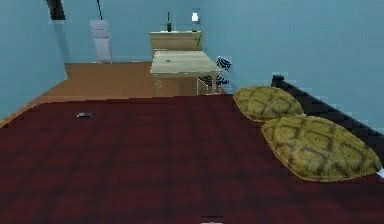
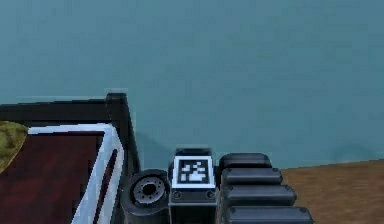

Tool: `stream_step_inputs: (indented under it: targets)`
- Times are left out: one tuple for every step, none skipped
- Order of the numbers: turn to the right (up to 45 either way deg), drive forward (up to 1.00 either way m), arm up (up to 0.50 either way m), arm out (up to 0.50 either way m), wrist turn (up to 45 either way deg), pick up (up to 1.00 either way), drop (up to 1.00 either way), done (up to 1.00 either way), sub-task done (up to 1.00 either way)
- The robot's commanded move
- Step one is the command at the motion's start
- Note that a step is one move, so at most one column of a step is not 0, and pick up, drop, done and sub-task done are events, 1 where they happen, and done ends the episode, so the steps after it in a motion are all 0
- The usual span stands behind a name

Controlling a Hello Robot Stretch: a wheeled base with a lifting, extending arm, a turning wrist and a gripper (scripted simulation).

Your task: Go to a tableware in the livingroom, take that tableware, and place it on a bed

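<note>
Nearest, the hand (image 2: 150, 192) sits low beside the arm (image 2: 250, 188), just right of the bed (image 2: 50, 180) and its dark headboard corner; its fingers cannot be made out, so I cannot tell their state or any load; ahead, two yellowish pillows (image 1: 318, 148) lie on the bed's right; a small dark thing (image 1: 84, 115), possibly the tableware, rests on the cover's far left, well apart from them; beyond stands a wooden counter (image 1: 183, 65).

A small dark thing (image 1: 84, 115) on the bed (image 1: 140, 150), perhaps a utensil, is too small to name. The bottom edge cuts the gripper (image 2: 148, 192); whether it holds anything cannot be told.
</note>
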Motion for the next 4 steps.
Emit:
stream_step_inputs:
  targets:
    - [45.0,0.00,0.00,0.00,0.0,0.00,0.00,0.00,0.00]
    - [33.0,0.00,0.00,0.00,0.0,0.00,0.00,0.00,0.00]
    - [3.0,0.00,0.00,0.00,0.0,0.00,0.00,0.00,0.00]
    - [0.0,0.20,0.00,0.00,0.0,0.00,0.00,0.00,0.00]
